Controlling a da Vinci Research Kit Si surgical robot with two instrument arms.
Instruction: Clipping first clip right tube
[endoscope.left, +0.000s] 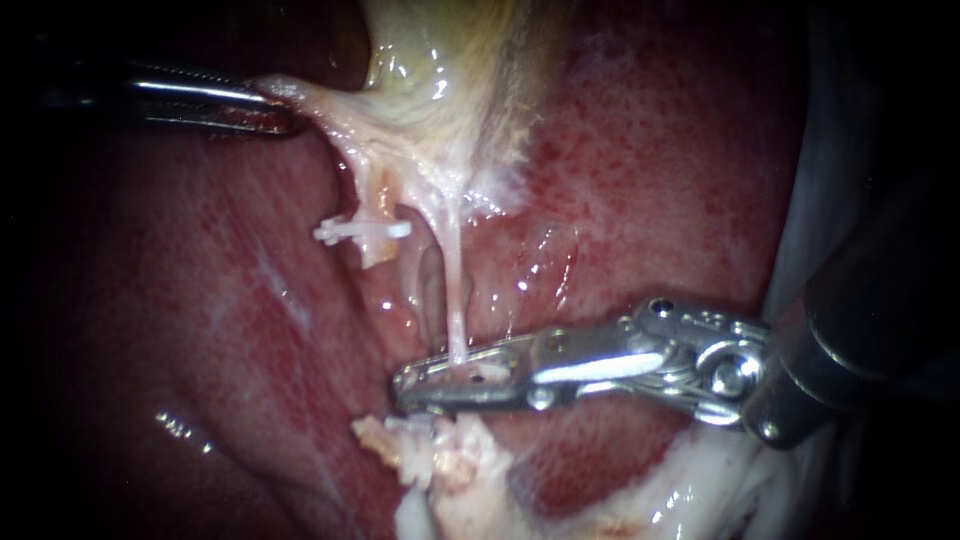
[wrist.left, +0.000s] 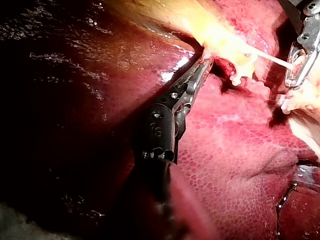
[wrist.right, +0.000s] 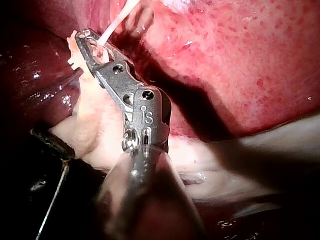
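- Endoscope view: my right instrument (endoscope.left: 450, 383) has its jaws clamped across the right tube (endoscope.left: 457, 300). This thin pale strand runs from the gallbladder (endoscope.left: 440, 60) straight into the narrow gap between them.
- Beside that strand, on the side away from this instrument's shaft, the left tube (endoscope.left: 372, 195) already carries a white clip (endoscope.left: 365, 231).
- My left instrument (endoscope.left: 268, 100) has its jaws closed on the gallbladder's edge. I judge that it is lifting the edge off the liver (endoscope.left: 680, 180) so that the right tube stands taut.
- Progress, judged from this view: no clip shows on the right tube itself. The clip seems to be in the act of being set, not yet released. Opening the jaws and backing the instrument off are left to do.
- Left wrist view: here too the left instrument's (wrist.left: 201, 67) jaws show from the side, pinched on pale gallbladder tissue at their tips. The right tube (wrist.left: 267, 57) stretches from that tissue across to the right instrument (wrist.left: 296, 67), which sits ahead and to one side.
- Right wrist view: this is the closest look at the right instrument's (wrist.right: 90, 42) jaws. The right tube (wrist.right: 112, 25) enters between them near the tips, with liver ahead of them. My left instrument does not show here.
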